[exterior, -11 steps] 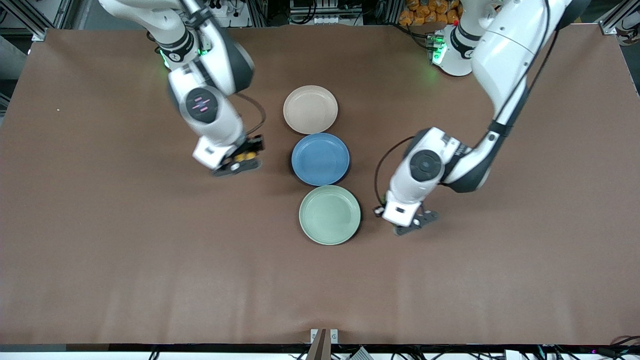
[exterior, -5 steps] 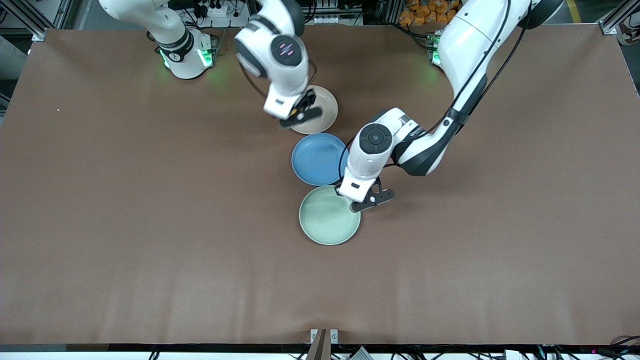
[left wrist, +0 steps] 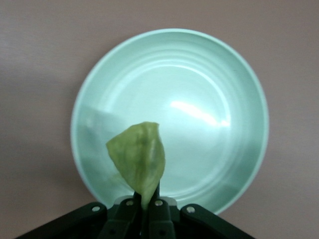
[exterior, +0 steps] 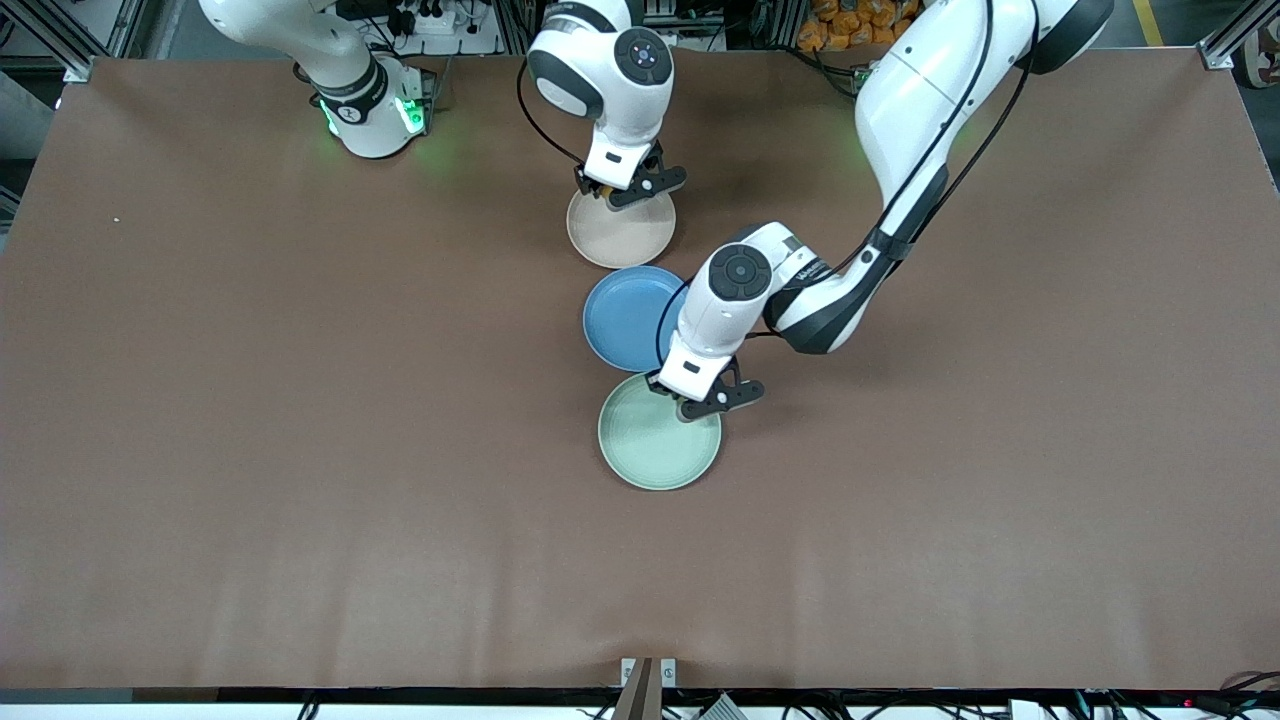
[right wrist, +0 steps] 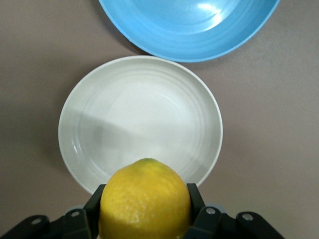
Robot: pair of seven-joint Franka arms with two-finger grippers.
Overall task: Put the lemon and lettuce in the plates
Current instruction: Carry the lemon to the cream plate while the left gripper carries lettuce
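My right gripper is shut on the yellow lemon and holds it over the rim of the pale beige-pink plate on the side farthest from the front camera. That plate lies empty below the lemon in the right wrist view. My left gripper is shut on the green lettuce leaf, pinched by its tip, over the rim of the mint green plate. That plate is empty in the left wrist view. The lettuce is hidden in the front view.
A bright blue plate lies between the two pale plates, close to both, and also shows in the right wrist view. The left arm's wrist hangs over its edge. Brown table stretches wide around the row of plates.
The right gripper has carried the lemon across the beige plate toward its rim nearest the robots' bases. The left gripper has moved with the lettuce a little farther over the mint plate.
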